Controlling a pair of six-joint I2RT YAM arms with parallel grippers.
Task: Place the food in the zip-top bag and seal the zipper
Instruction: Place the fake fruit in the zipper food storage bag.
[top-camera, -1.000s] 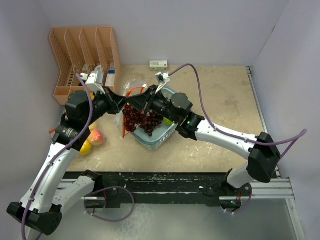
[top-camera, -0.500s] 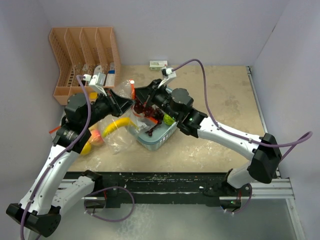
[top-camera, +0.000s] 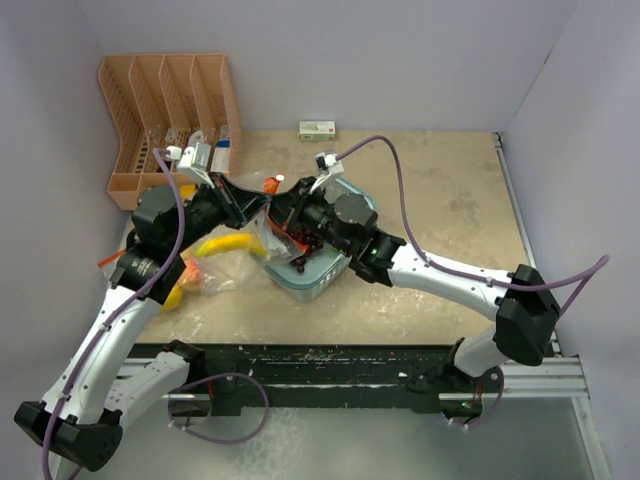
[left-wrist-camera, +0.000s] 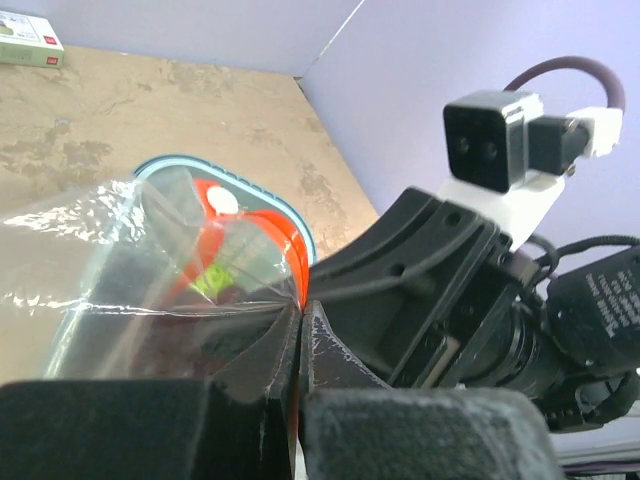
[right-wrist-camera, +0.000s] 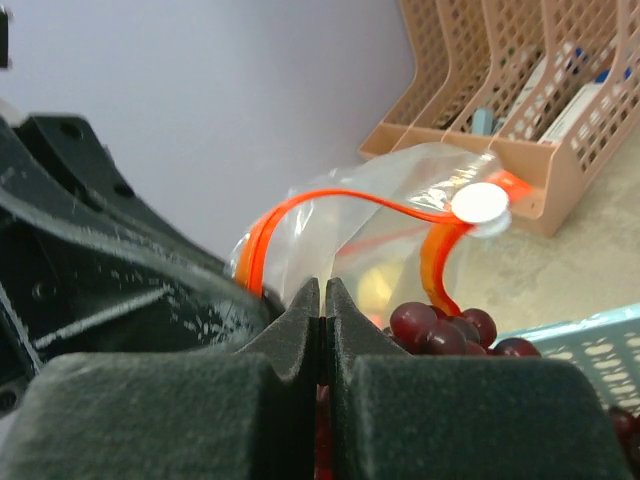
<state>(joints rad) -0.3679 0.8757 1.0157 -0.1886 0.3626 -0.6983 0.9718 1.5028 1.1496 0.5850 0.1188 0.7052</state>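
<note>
Fingers (right-wrist-camera: 296, 318) of both arms pinch the zip-top bag (right-wrist-camera: 395, 228) beside the basket (right-wrist-camera: 585, 330).

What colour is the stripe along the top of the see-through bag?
Orange-red. The zipper shows best in the right wrist view.

**A robotics lab test bench, boxed in by plain panels**

The scene reads as a robotics lab cell. Two white-and-black arms, the left arm (top-camera: 110, 335) and the right arm (top-camera: 450, 275), are bolted to a metal rail (top-camera: 545, 372) at the near edge of a mottled beige table (top-camera: 440, 190). Plain lavender panels (top-camera: 350, 60) close off the far side and both flanks. Purple cables (top-camera: 395, 170) loop loosely off the arms, and a small boxy camera (left-wrist-camera: 487, 145) rides on a wrist. The objects look staged: a peach file rack (top-camera: 165, 100) at the far left, a small white-green box (top-camera: 317, 129) by the far wall, and a light blue basket (top-camera: 325, 280) and a zip-top bag (left-wrist-camera: 120, 260) mid-table.
</note>
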